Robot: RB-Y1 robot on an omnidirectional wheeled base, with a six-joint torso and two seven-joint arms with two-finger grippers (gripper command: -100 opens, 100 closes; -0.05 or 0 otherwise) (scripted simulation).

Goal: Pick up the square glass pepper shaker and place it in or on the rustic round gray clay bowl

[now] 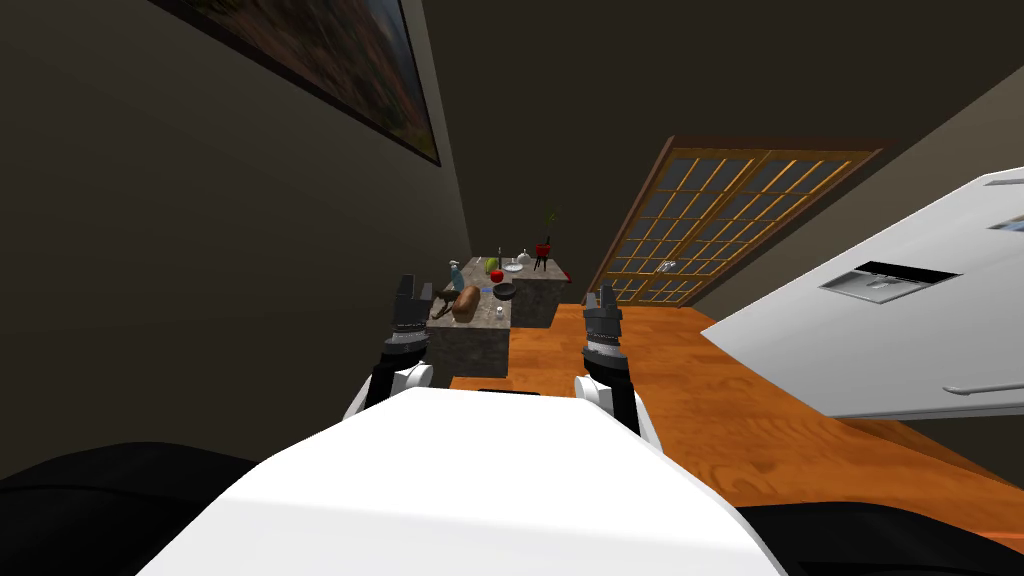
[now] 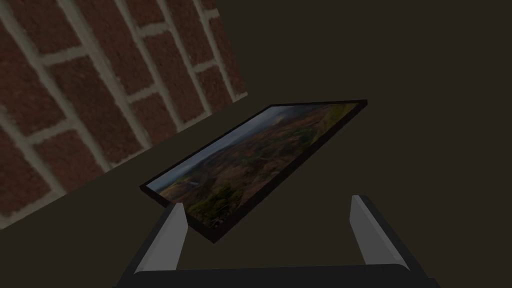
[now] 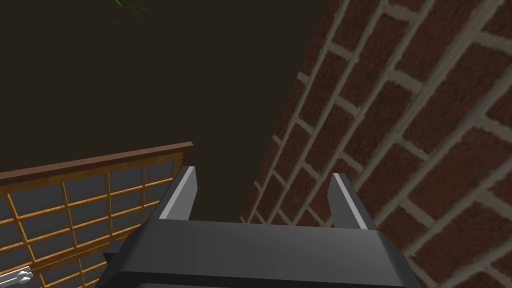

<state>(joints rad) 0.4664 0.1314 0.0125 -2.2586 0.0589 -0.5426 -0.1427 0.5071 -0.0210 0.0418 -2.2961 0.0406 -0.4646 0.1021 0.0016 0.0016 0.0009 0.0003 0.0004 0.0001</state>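
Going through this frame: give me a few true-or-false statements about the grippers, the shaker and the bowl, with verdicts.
1. The left gripper and the right gripper both have their fingers open and hold nothing. True.
2. The shaker sits in the bowl. False: it stands on the counter, apart from the bowl.
3. A brown loaf lies on the counter. True.
4. The bowl is white. False: it is dark.
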